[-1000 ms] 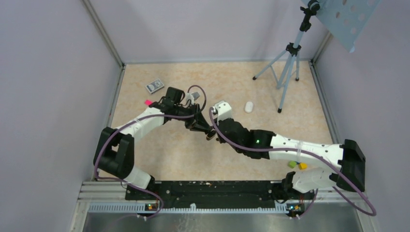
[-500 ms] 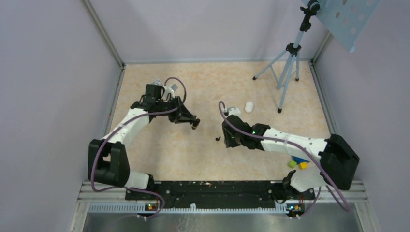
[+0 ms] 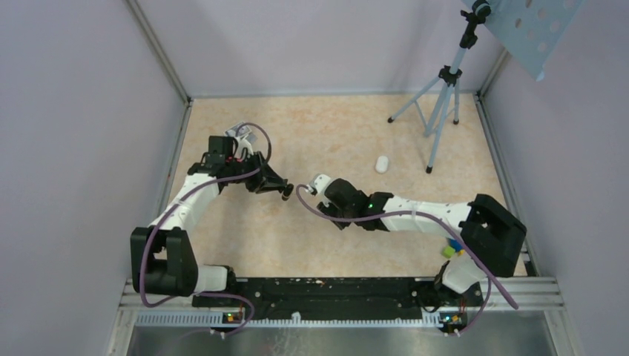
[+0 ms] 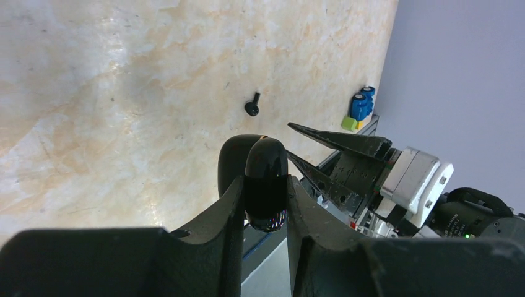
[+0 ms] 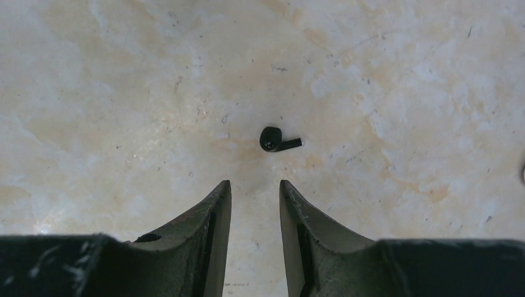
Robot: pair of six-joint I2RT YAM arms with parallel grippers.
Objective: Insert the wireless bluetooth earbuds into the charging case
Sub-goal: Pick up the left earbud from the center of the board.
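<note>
Two wrist views differ: left jaws clamp the charging case (image 4: 266,179), right jaws gape over a black earbud (image 5: 273,140).

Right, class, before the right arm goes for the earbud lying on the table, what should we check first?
1. Left tool shut on the charging case: ok.
2. Right tool open, nothing between its fingers: ok.
3. Earbud on the table just ahead of the right tool, apart from it: ok.
4. Case lid open to receive it: cannot tell.
5. Second earbud located: cannot tell, none in view.
</note>
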